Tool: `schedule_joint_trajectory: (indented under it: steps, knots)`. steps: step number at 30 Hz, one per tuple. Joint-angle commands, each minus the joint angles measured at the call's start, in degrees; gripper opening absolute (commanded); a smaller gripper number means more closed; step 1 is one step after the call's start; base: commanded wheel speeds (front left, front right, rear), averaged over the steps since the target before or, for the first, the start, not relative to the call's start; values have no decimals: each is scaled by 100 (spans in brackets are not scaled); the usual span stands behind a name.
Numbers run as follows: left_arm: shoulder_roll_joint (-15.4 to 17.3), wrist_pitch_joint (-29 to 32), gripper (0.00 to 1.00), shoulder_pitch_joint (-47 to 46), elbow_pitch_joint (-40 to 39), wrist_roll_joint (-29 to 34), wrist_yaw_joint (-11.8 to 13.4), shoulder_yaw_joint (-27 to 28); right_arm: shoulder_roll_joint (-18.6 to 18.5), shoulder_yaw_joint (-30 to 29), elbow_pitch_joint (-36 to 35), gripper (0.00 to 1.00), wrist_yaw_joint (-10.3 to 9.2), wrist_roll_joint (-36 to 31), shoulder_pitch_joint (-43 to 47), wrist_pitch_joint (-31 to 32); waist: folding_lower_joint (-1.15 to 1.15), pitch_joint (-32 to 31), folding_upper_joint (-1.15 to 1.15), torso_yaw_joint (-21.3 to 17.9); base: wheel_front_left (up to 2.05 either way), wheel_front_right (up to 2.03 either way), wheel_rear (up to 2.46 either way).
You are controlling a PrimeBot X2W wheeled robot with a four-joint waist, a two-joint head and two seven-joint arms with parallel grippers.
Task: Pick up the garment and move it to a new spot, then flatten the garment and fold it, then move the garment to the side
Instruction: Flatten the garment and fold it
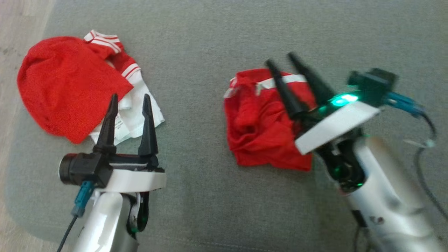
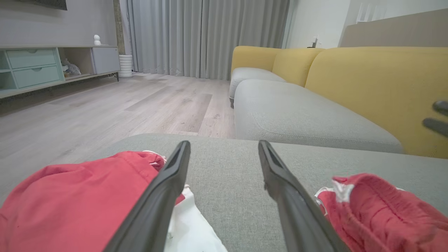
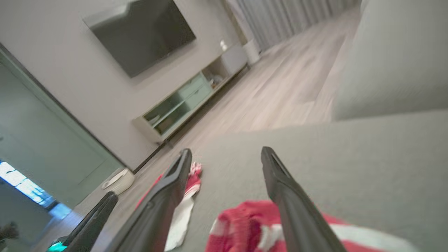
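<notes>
Far left, a strip of wood floor. Next, a red-and-white pile lies on the grey cushion, its white part towards my side. My left gripper hovers just in front of the pile with its fingers spread wide and nothing between them. In the head view its tips overlap the pile's white edge; I can't tell if they touch.

Bare cushion lies between the two heaps. Right of centre is the garment, red with a white stripe, crumpled on the cushion and well apart from the pile. My right gripper is over it, blurred, fingers apart and holding nothing. Contact with the cloth is unclear. A cable hangs off that wrist.

In the left wrist view there's a cabinet, curtains, then a yellow sofa beyond the cushion.
</notes>
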Motion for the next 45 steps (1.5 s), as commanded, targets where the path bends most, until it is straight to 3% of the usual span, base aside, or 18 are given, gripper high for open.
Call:
schedule_joint_trajectory:
  steps: [1, 4, 8, 13, 19, 29, 45]
  knots:
    - [55, -29, 100, -167, -208, 83, -2, 242, -137, -9, -290, 100, -4, -354, 5, -417, -1, -23, 0, -85, 0, 0, 0]
    - [87, -29, 100, -121, -218, 121, 9, 306, -299, -368, -416, 100, -4, -1042, 248, -1022, -1, -74, 0, -217, 0, 0, 0]
    - [148, -29, 100, -51, -221, 161, 26, 369, -327, -1087, -600, 100, -4, -1751, 742, -1363, -1, -140, 0, -383, 0, 0, 0]
    - [268, -21, 100, 52, -219, 221, 83, 419, -223, -1888, -1011, 100, -4, -2403, 1515, -1367, -1, -241, 0, -558, 0, 0, 0]
    - [479, 162, 100, 284, -172, 327, 175, 424, 70, -2350, -1655, 100, -4, -2892, 2323, -1068, -1, -511, 0, -731, 0, 0, 0]
    - [674, 414, 100, 926, -131, 326, 244, 377, 389, -2567, -2194, 100, -4, -3074, 3216, -574, -1, -1159, 0, -758, 0, 0, 0]
    - [718, 677, 100, 1451, -50, 230, 231, 179, 514, -2674, -2364, 100, -4, -3035, 3921, -236, -1, -1711, 0, -741, 0, 0, 0]
